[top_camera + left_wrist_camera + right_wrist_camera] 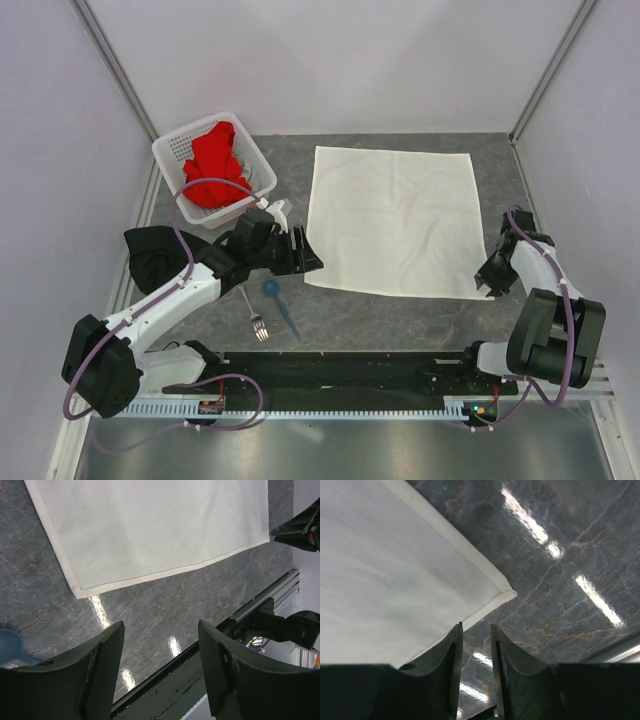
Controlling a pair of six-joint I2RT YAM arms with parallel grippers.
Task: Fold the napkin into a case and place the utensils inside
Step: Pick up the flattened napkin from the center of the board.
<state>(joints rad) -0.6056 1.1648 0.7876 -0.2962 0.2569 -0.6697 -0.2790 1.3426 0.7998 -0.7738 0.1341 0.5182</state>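
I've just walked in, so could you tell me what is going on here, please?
The napkin lies flat and unfolded on the table. The left pincer, open and empty, hovers by its near-left corner; the right pincer, narrowly open, by its near-right corner. The fork and blue spoon lie untouched nearby.

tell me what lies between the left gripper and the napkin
Only bare grey table. In the left wrist view, nothing sits between the open left gripper and the napkin corner. The blue spoon lies off to one side.
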